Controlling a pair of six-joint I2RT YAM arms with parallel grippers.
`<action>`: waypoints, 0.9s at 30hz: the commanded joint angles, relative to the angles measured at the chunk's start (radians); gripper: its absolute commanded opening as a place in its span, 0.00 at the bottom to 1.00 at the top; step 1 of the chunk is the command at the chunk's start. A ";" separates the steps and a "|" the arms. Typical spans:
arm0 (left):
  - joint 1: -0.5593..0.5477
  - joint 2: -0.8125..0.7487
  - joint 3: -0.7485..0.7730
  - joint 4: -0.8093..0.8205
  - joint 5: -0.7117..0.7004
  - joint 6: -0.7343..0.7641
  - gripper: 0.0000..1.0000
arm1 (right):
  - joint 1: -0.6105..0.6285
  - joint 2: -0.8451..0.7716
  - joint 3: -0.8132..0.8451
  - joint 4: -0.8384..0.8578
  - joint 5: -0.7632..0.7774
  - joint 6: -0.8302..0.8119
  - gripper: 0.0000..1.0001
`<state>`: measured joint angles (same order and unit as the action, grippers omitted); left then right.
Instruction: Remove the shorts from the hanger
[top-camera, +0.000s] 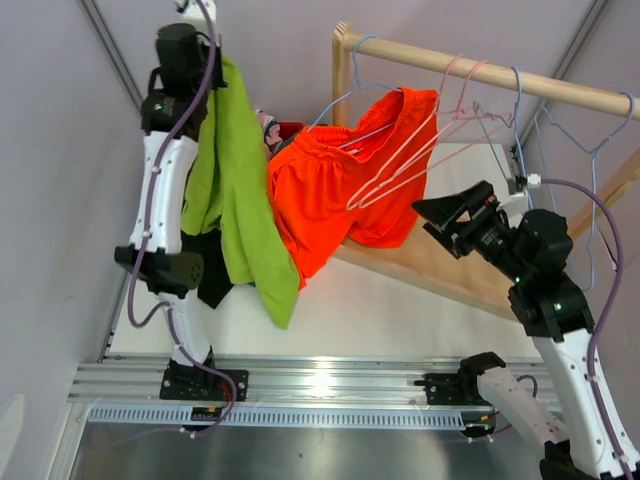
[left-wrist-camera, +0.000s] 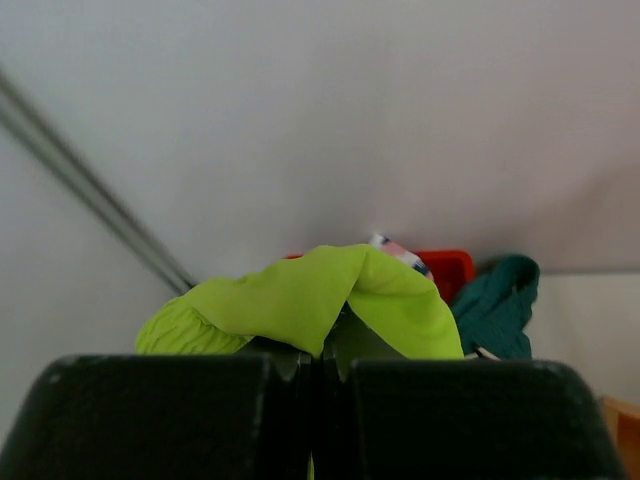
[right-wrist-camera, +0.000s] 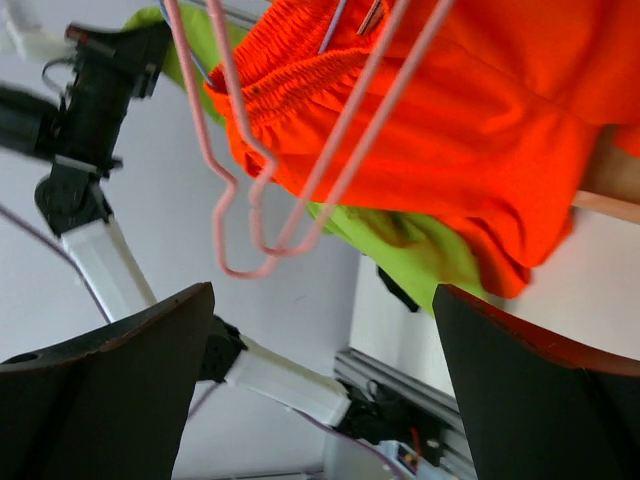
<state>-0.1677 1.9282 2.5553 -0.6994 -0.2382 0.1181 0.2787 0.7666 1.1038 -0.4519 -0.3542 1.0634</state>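
I see a white tabletop (top-camera: 400, 310), pale walls all round and a wooden rail (top-camera: 480, 68) across the back. My left jaws are pinched on the lime green shorts (top-camera: 240, 190), held high at the left. My right jaws gape wide near the orange shorts (top-camera: 330, 190), which hang under the rail. Only the left wrist view shows the teal shorts (left-wrist-camera: 497, 305). The right wrist view shows the pink hanger (right-wrist-camera: 246, 272) across the orange waistband.

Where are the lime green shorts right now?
The green shorts hang at the overhead view's left, pinched in the left pincer, draped along the left arm beside the orange shorts.
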 joint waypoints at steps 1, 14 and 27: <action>-0.001 0.093 -0.014 0.057 0.139 -0.058 0.01 | 0.004 -0.058 0.050 -0.181 0.130 -0.164 0.99; 0.046 0.025 -0.420 0.084 0.148 -0.235 0.99 | 0.004 -0.031 0.281 -0.063 0.083 -0.289 0.99; 0.045 -0.731 -1.136 0.258 0.207 -0.238 0.99 | 0.151 0.365 0.711 0.246 -0.022 -0.311 0.99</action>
<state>-0.1219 1.2827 1.5295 -0.4950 -0.0643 -0.0879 0.3660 1.0649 1.7626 -0.2832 -0.4232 0.8085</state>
